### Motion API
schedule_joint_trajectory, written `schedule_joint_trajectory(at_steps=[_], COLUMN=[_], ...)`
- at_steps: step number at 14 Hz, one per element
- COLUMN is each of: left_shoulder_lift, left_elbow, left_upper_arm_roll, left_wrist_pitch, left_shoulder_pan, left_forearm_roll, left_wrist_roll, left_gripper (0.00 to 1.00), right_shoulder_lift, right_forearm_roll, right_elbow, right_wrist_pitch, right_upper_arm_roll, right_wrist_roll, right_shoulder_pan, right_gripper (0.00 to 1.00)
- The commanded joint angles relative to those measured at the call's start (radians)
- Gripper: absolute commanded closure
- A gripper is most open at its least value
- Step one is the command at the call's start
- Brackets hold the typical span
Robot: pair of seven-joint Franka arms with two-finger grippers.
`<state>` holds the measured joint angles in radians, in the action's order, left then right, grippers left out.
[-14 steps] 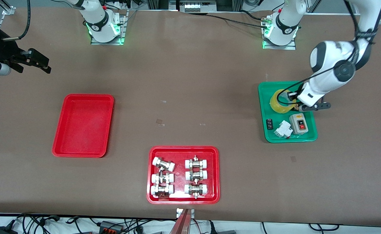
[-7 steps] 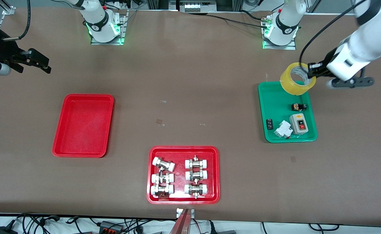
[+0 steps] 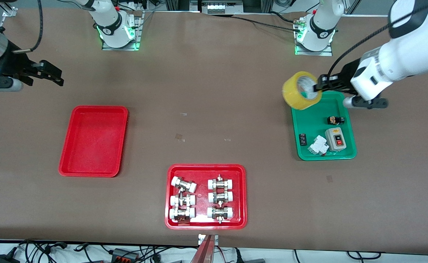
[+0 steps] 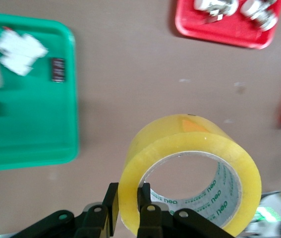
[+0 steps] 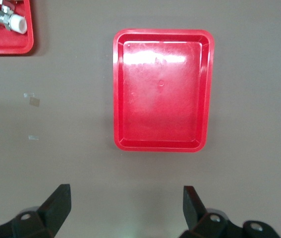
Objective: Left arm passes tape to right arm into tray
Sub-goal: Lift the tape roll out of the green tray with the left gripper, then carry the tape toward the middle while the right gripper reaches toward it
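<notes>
The tape [image 3: 301, 90] is a wide yellow translucent roll held up in the air by my left gripper [image 3: 317, 87], over the edge of the green tray [image 3: 319, 128]. In the left wrist view the gripper [image 4: 127, 201] is shut on the tape's wall [image 4: 190, 148], one finger inside the core and one outside. The plain red tray [image 3: 94, 140] lies empty toward the right arm's end of the table and shows in the right wrist view [image 5: 162, 89]. My right gripper [image 3: 51, 76] hangs open and empty above the table near that end; its fingers are wide apart in the right wrist view [image 5: 125, 203].
A second red tray [image 3: 205, 196] with several white-and-metal pipe fittings lies nearest the front camera. The green tray holds a grey switch box [image 3: 335, 139], a white breaker [image 3: 318, 145] and small dark parts. Bits of tape [image 3: 179, 137] mark the table's middle.
My left gripper lifted the tape out of the green tray, then carried it toward the table's middle and tilted it on edge. My right gripper shifted slightly toward the middle.
</notes>
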<state>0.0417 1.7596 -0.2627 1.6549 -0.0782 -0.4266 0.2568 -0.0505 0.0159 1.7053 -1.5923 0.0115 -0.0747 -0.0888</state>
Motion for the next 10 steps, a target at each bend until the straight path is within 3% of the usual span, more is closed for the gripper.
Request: schedule_joint_trajectory(at_steps=[1,6,8,10], left_shoulder_lift=[0.049,0.134,0.180,0.272], left_elbow=[-0.043,-0.043,-0.054,-0.142], left_upper_arm_roll=[-0.026,-0.050,-0.052,-0.052], left_wrist_pitch=[0.087,0.383,0.488,0.534], left_shoulder_pan=[0.064,0.286,0.357,0.428], left_forearm_roll=[-0.053,-0.053,-0.058,-0.054], left_wrist_roll=[0.166,0.757,0.951,1.120], left_gripper=[0.99,0.99,0.99,0.99], right_shoulder_lift=[0.018,0.031,0.034,0.049], right_forearm_roll=[0.009,0.028,0.096,0.181], right_elbow=[-0.004,-0.003,-0.003,-0.006], right_wrist_pitch=[0.021,0.051,0.052,0.048], right_upper_arm_roll=[-0.001,-0.002,0.001,0.001], right_wrist_roll=[0.012,0.013,0.013,0.013], right_shoulder_pan=[-0.017,-0.017,-0.012,-0.011], right_gripper=[0.00,0.00,0.00,0.00])
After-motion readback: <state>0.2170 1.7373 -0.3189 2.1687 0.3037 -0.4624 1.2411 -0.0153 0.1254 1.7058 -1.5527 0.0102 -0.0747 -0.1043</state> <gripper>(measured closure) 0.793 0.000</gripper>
